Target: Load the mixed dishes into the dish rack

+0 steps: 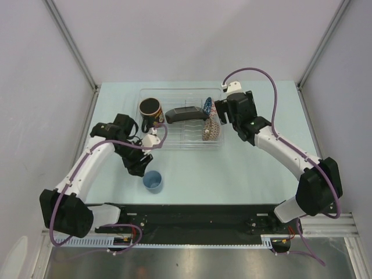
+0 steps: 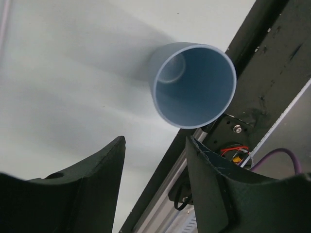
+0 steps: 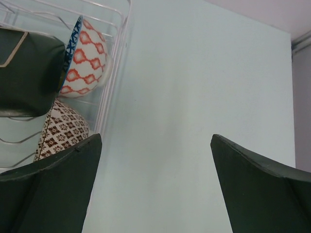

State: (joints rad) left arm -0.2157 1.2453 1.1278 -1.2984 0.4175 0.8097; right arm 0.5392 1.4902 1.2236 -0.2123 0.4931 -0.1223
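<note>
The small light-blue cup (image 1: 153, 181) stands upright on the table near the front rail, and shows in the left wrist view (image 2: 194, 85). My left gripper (image 1: 139, 167) is open and empty just behind the cup, apart from it (image 2: 155, 145). The clear dish rack (image 1: 192, 142) holds the dark mug (image 1: 149, 110), the black square plate (image 1: 186, 113), the blue patterned bowl (image 1: 208, 106) and the beige patterned bowl (image 1: 211, 131). My right gripper (image 1: 221, 113) is open and empty at the rack's right edge (image 3: 155, 141), next to both bowls (image 3: 85, 63) (image 3: 63, 131). The yellow plate is out of view.
The black front rail (image 1: 192, 212) runs just in front of the cup and shows in the left wrist view (image 2: 272, 73). Light table surface (image 1: 261, 168) lies to the right of the rack. White walls close in the sides and back.
</note>
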